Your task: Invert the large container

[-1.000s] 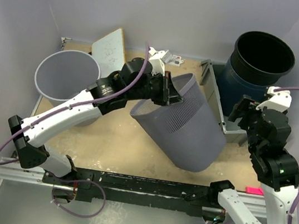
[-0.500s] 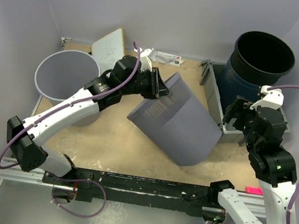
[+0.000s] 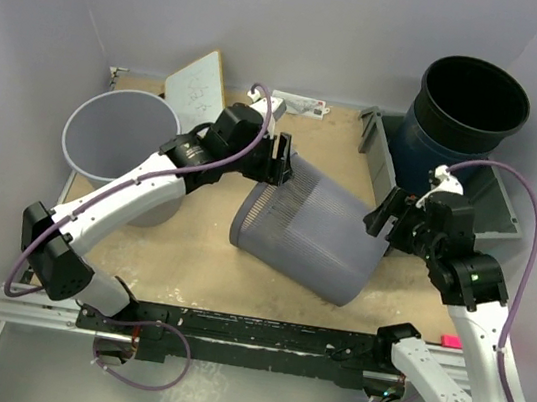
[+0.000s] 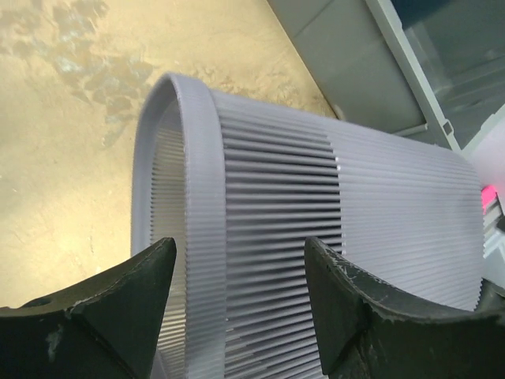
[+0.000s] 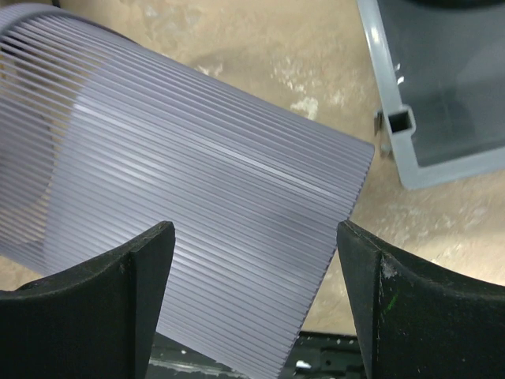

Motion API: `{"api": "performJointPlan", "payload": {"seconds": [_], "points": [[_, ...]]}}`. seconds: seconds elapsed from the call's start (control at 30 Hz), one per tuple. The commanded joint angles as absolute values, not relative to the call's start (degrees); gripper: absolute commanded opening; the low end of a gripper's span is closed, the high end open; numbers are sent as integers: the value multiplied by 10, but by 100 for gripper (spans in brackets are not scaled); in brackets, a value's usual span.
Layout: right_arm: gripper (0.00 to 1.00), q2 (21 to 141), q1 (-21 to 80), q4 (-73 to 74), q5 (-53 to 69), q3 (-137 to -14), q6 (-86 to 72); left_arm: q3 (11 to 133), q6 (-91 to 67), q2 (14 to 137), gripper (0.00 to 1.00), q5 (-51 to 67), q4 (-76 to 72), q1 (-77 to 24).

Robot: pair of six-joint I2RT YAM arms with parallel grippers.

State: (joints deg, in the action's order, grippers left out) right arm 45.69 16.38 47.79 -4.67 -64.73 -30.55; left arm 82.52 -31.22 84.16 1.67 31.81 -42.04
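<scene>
The large container (image 3: 309,232) is a ribbed grey-lilac bin lying on its side mid-table, its mouth to the left and its base to the right. My left gripper (image 3: 280,158) hovers open just above the rim, holding nothing; in the left wrist view the rim and ribbed wall (image 4: 316,205) fill the space beyond the left gripper (image 4: 238,245). My right gripper (image 3: 387,219) is open beside the base end. In the right wrist view the container (image 5: 197,158) lies below the spread right gripper (image 5: 254,229), apart from it.
A round grey bin (image 3: 122,134) stands at the left, with a whiteboard (image 3: 197,84) leaning behind it. A dark blue bin (image 3: 470,105) and a grey crate (image 3: 495,210) sit at the back right. A black rail (image 3: 258,336) runs along the near edge.
My left gripper has opened and let go of the rim. The container has dropped from a tilted hold onto its side. My right arm has moved left toward its base.
</scene>
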Motion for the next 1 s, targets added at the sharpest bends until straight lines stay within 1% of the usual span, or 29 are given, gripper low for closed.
{"api": "performJointPlan", "payload": {"seconds": [0.0,0.13,0.37,0.5,0.6,0.67,0.87,0.97], "points": [[86,440,164,506,-33,-620,-368,870,-266,829,64,-23,320,-422],[86,403,164,501,-24,-591,-364,869,-264,819,65,-49,325,-422],[86,331,164,526,-63,-561,-364,836,-301,795,65,-64,329,-422],[86,296,164,508,-27,-516,-407,814,-309,767,61,-127,332,-423],[86,280,164,455,39,-468,-445,801,-313,759,55,-140,334,-422],[86,274,164,425,62,-450,-458,800,-313,763,52,-137,341,-423],[86,290,164,396,86,-459,-456,774,-318,775,33,-138,334,-422],[85,285,164,380,98,-463,-468,757,-321,784,28,-139,332,-423]]}}
